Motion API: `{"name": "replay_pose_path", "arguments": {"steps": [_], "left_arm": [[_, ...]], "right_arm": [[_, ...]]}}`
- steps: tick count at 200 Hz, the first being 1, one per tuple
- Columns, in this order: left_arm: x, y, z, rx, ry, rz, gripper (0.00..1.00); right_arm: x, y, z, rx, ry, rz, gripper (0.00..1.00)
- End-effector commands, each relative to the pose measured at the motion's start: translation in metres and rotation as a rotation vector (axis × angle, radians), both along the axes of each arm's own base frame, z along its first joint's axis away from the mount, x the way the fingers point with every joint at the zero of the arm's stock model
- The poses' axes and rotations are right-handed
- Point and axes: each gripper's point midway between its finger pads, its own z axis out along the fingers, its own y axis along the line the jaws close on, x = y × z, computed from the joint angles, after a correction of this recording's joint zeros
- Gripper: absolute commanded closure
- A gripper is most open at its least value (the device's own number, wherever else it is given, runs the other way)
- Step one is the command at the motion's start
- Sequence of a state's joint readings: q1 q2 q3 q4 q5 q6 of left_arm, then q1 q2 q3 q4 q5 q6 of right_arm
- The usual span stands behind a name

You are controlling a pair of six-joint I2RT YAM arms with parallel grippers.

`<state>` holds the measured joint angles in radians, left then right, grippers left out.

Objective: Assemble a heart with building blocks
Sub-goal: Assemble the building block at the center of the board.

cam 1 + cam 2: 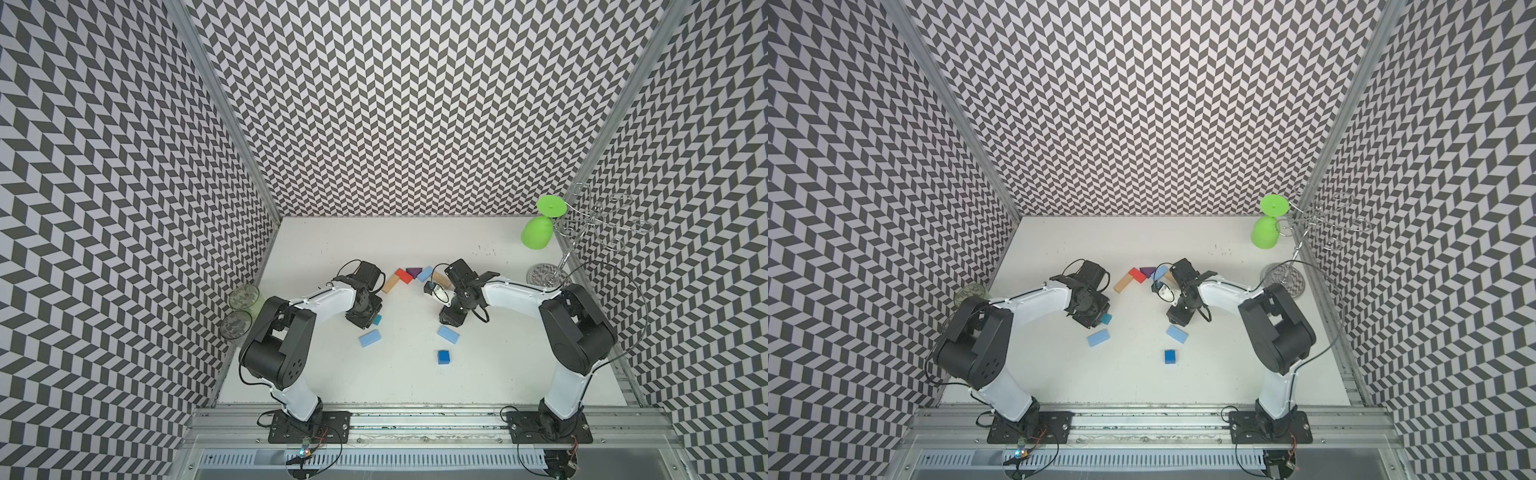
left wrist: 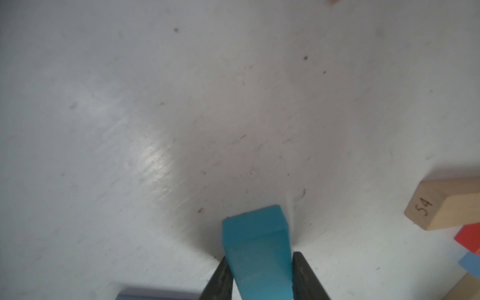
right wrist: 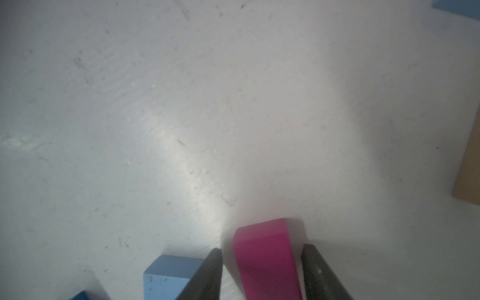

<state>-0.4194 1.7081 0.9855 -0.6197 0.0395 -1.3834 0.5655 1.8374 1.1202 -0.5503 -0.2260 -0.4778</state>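
The heart stands as a short row at the back: a tan block (image 1: 390, 284), a red block (image 1: 404, 275), the purple triangle (image 1: 413, 272) and a light blue block (image 1: 424, 273). My left gripper (image 2: 259, 255) is closing on a teal block (image 2: 255, 233), and both fingers are at its sides; in both top views the teal block (image 1: 377, 319) peeks out from under it. My right gripper (image 3: 262, 248) straddles a magenta block (image 3: 265, 257) with slim gaps on both sides. The arm hides that block from above. Two light blue blocks (image 1: 370, 338) (image 1: 448, 333) and the blue cube (image 1: 444, 356) lie loose in front.
A green goblet (image 1: 540, 228) hangs upside down on a wire rack (image 1: 598, 224) at the back right, above the rack's round base (image 1: 544, 274). Two clear tumblers (image 1: 243, 297) stand against the left wall. Another tan block (image 1: 442, 282) lies half under the right arm.
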Motion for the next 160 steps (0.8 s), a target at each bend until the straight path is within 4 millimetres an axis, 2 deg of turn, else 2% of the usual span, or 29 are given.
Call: {"name": "replay_pose_path", "arguments": {"steps": [1,21,39,70,86,111,139,160], "left_arm": [[-0.043,0.030,-0.051,0.156,0.225,-0.114,0.65],[-0.051,0.032,-0.058,0.166,0.255,-0.178,0.71],[-0.054,0.033,-0.058,0.180,0.267,-0.223,0.74],[-0.044,0.028,-0.044,0.241,0.218,-0.326,0.81],[-0.041,0.018,-0.036,0.247,0.186,-0.396,0.86],[-0.048,0.001,-0.028,0.232,0.154,-0.463,0.92],[-0.056,-0.019,-0.022,0.209,0.126,-0.499,0.96],[-0.054,-0.035,-0.017,0.194,0.104,-0.506,0.96]], "right_arm": [[-0.016,-0.003,-0.015,-0.022,0.082,0.004,0.70],[-0.015,-0.004,-0.013,-0.026,0.076,-0.003,0.92],[-0.015,-0.005,-0.009,-0.021,0.065,-0.012,1.00],[-0.008,-0.008,0.008,-0.005,0.011,-0.058,1.00],[0.002,-0.009,0.025,0.035,-0.021,-0.139,1.00],[0.022,-0.014,0.048,0.073,-0.029,-0.316,1.00],[0.030,-0.012,0.066,0.135,-0.034,-0.398,1.00],[0.037,-0.019,0.074,0.134,-0.088,-0.448,1.00]]}}
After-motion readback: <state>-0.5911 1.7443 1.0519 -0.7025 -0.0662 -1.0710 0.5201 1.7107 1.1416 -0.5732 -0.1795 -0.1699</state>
